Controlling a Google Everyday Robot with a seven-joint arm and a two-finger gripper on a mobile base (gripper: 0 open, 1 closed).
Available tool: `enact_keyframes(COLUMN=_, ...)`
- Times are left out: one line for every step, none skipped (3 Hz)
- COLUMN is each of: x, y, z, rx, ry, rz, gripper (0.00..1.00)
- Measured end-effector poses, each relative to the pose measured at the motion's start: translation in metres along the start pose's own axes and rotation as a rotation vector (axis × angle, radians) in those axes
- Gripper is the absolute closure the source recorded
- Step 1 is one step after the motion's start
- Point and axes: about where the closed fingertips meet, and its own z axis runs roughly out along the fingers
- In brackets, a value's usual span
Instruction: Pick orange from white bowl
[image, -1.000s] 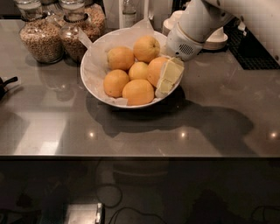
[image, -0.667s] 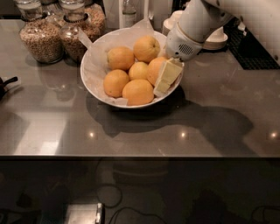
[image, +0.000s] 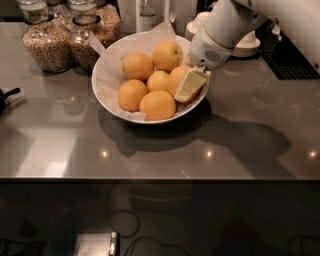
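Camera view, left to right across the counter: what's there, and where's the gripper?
Black object at the left edge → grain jars → white bowl of oranges → gripper, down in the bowl's right side → stacked cups and saucers → black mat.

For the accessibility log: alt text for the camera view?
The gripper reaches down into the right side of a white bowl holding six oranges, against the rightmost orange. The bowl sits on a grey counter, with grain jars behind it, leftward.

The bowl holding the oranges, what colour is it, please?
White, in the camera view; the gripper reaches into the bowl at right.
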Motion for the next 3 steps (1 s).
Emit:
enact_keyframes(x=0.0, y=0.0, z=0.0, rx=0.0, ry=0.0, rz=-0.001, gripper=0.89)
enact_keyframes(x=-0.008, y=0.004, z=-0.001, rx=-0.008, ry=-0.011, rz=-0.034, gripper=1.0)
enact_keyframes(x=-0.027, y=0.021, z=-0.027, rx=0.027, ry=-0.098, rz=-0.11, gripper=1.0)
